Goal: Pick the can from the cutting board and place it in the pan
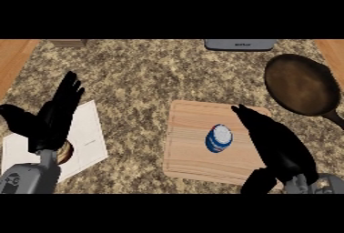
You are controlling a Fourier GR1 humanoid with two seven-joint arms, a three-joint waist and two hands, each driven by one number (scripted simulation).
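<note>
Can (219, 138) stands mid cutting board (188, 150), untouched; right robot hand (279, 145) just beside it, fingers straight, nothing held; wrap the can's side before lifting, then carry to the pan (301, 86) at the table's far right corner; left robot hand (57, 116) rests released.

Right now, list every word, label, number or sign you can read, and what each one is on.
Nothing can be read.
Grey appliance at the counter's far edge: a small dark marking, too blurred to read.
White paper at the left: a faint line of marks, too small to read.
Can on the cutting board: blue and white bands, no legible text.
Pan: no marking visible.
</note>
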